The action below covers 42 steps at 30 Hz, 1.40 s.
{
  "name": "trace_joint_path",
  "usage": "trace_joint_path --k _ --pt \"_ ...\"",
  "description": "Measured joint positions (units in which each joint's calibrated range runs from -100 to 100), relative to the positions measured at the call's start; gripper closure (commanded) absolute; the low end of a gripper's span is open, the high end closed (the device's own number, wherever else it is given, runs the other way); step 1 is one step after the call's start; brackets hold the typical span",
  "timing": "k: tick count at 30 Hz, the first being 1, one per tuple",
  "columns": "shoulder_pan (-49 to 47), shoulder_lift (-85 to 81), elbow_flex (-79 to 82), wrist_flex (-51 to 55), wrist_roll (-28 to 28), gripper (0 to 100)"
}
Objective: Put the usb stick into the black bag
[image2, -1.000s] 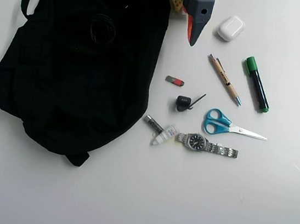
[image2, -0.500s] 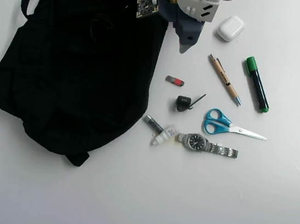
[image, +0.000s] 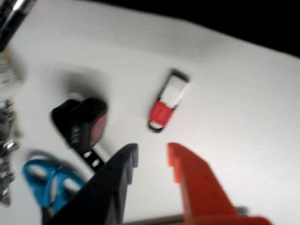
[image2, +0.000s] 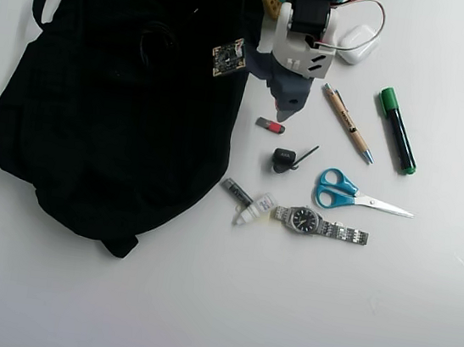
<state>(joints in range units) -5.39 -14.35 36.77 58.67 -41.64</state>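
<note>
The usb stick (image2: 270,125) is a tiny red stick with a silver end. It lies on the white table just right of the black bag (image2: 113,98), apart from it. My gripper (image2: 284,112) hangs just above it in the overhead view, pointing down at it. In the wrist view the usb stick (image: 168,101) lies a short way beyond my gripper (image: 152,154). One dark finger and one red finger (image: 187,173) stand apart, open, with nothing between them. The bag (image: 234,18) shows as a dark band along the top.
A black round bike light (image2: 283,159) lies close below the stick. Further off are blue scissors (image2: 341,190), a watch (image2: 319,224), a grey-and-white tube (image2: 248,203), a wooden pen (image2: 347,122), a green marker (image2: 398,129) and a white case (image2: 360,45).
The arm has come down from the top edge of the overhead view, bringing the gripper close to the usb stick. Nothing on the table has moved.
</note>
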Motion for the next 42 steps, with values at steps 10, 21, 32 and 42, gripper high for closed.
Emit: trace_joint_path --k 10,21,32,42 --pt "-2.4 0.4 0.0 -1.1 -0.2 85" --pt "-0.3 11.7 -6.7 -2.6 -0.9 85" --pt "0.2 13.4 -10.1 0.5 -1.9 85" --pt "0.1 13.4 -10.5 4.4 -1.9 85"
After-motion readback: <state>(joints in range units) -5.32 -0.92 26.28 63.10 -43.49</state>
